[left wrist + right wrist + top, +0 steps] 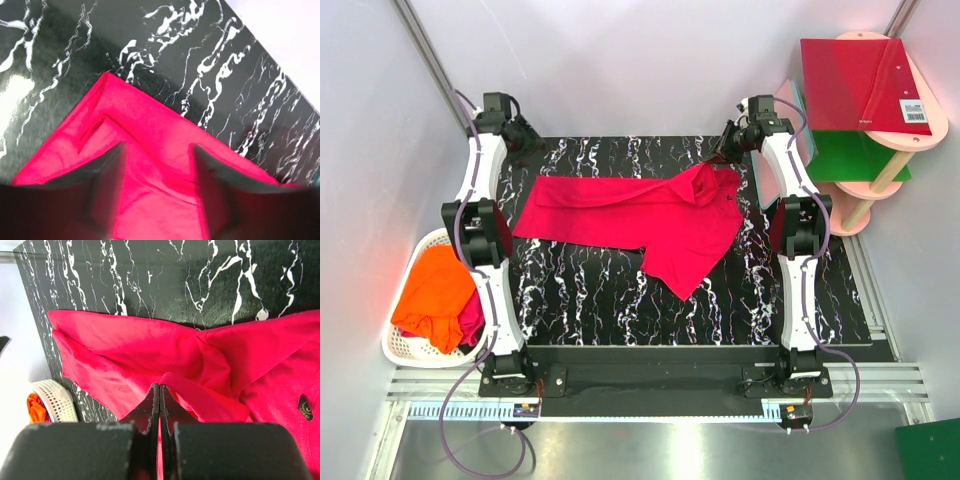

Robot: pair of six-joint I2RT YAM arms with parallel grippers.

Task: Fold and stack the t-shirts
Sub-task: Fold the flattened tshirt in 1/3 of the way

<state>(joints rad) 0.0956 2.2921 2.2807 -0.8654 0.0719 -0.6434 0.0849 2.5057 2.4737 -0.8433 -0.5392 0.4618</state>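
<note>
**Top view.** One crimson t-shirt [630, 225] lies spread on the black marbled counter [590, 300], long axis left to right, with one end trailing toward the near edge. The right gripper [725, 165] sits at its far right corner, where the cloth is bunched and raised. The left gripper [525, 140] is near the far left corner. An orange t-shirt [435, 290] is heaped in the white basket [395, 345], off the counter to the left. A red board [850, 85] and a green board [855, 155] rest on a pink stand [910, 150] behind the right arm, apart from the cloth.

**Left wrist view.** The left gripper [157, 170] has its fingers spread and holds nothing. It hangs over a flat corner of the crimson t-shirt [150, 130]. The tips do not touch the cloth.

**Right wrist view.** The right gripper [159, 395] is pinched tight on a ridge of the crimson t-shirt [125, 350]. Folds radiate from the pinch. The basket [55, 400] shows at the lower left.

**Handling, my judgement.** The cloth looks light, limp and easily creased. It will likely sag and drag rather than hold shape, so corners and hems seem the best holds, both ends lifted together. Nothing rigid lies on the cloth. The bunched right corner and the trailing end are the likeliest snags.
</note>
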